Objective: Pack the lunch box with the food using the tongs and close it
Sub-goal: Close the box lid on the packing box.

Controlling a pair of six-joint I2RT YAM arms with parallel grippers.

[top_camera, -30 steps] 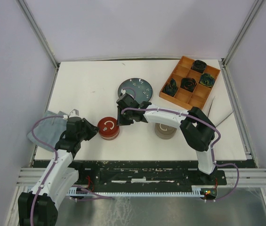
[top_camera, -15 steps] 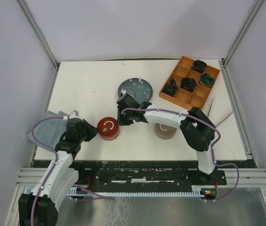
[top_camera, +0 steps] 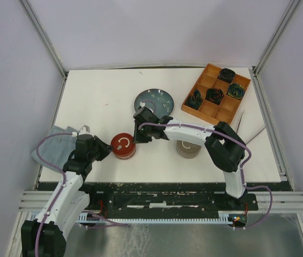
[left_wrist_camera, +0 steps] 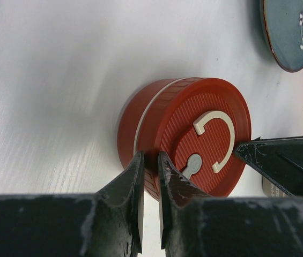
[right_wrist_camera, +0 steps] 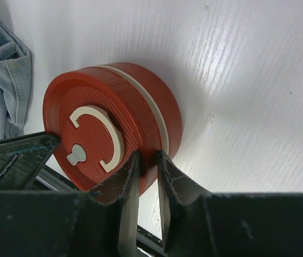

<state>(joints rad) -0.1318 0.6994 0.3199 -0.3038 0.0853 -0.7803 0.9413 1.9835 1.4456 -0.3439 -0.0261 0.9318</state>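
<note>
While the red lunch box (top_camera: pixel 123 145) is set lidded on the near worktop (top_camera: pixel 97 101), its lid (left_wrist_camera: pixel 194 144) is pinched at the rim from opposite sides by the narrowed left tool (left_wrist_camera: pixel 149 174) and right tool (right_wrist_camera: pixel 148 166). Closing is judged in hand, and firm seating is called for. The tongs (top_camera: pixel 254 136) are laid aside rightward. Beyond, no food is seen on the plate (top_camera: pixel 154 100); dark rosettes (top_camera: pixel 214 95) are held in the orange tray (top_camera: pixel 207 111).

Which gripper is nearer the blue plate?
Right. The right gripper is at the red lunch box on its plate side, below the blue plate; the left gripper is at the box's opposite side.
</note>
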